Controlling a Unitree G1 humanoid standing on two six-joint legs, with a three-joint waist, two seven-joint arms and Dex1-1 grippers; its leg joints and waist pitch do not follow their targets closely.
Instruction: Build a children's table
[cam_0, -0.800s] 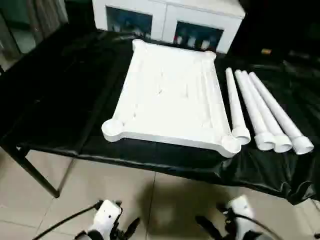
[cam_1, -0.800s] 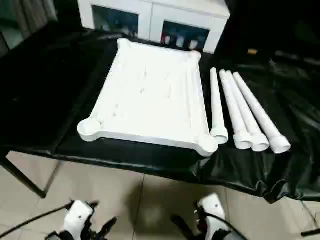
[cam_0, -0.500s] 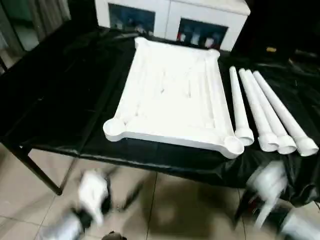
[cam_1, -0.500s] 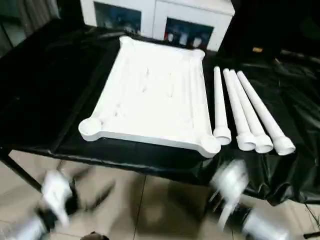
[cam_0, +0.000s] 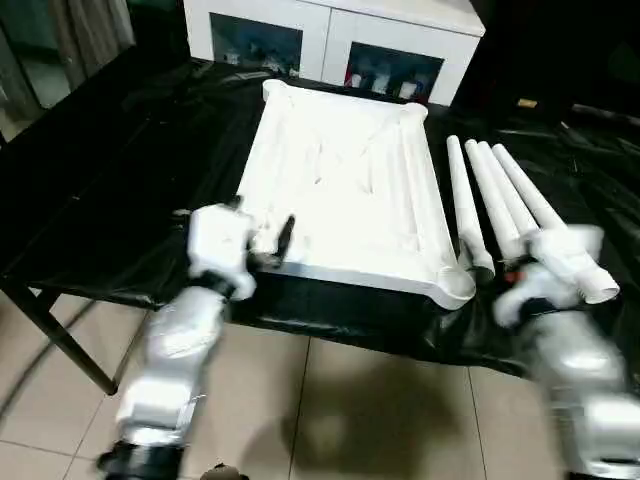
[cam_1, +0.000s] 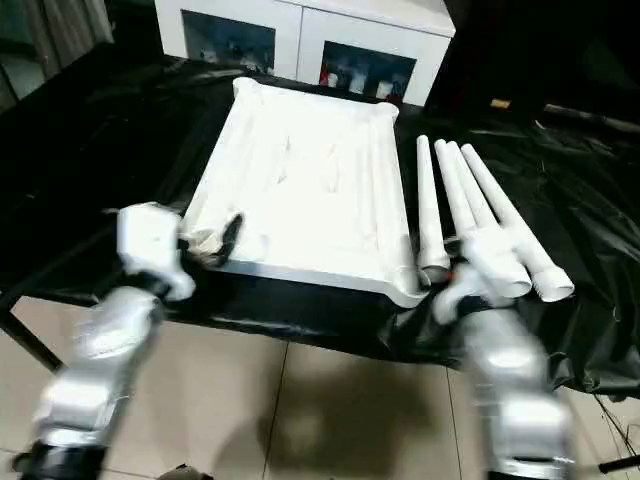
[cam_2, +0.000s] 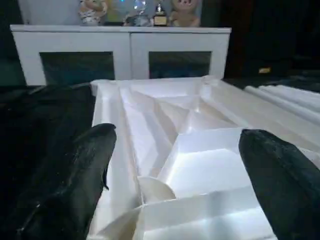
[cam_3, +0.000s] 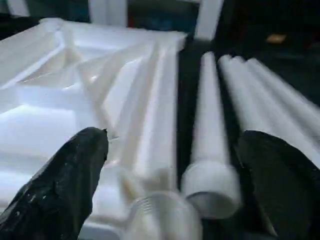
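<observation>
Tabletop (cam_0: 340, 190): underside up on the black-covered work table (cam_0: 120, 180), near edge at the table's front edge
Legs (cam_0: 500, 200): four, loose, side by side just right of the top
Left gripper (cam_2: 175, 165): jaws wide, empty, at the near-left corner socket
Right gripper (cam_3: 170, 165): jaws wide, empty, over the legs' wide ends
Risk: a nudge could roll a leg off the front edge; a pinch on the taper could slip

Tabletop and legs laid out on the table

The tabletop (cam_0: 345, 190) lies underside up mid-table, reaching the front edge of the table (cam_0: 110, 200). Four legs (cam_0: 505, 205) lie side by side to its right. A cabinet (cam_0: 330, 35) stands behind the back edge. The left hand (cam_0: 262, 242) is at the tabletop's near left corner, the right hand (cam_3: 170, 180) by the legs' near ends.
</observation>
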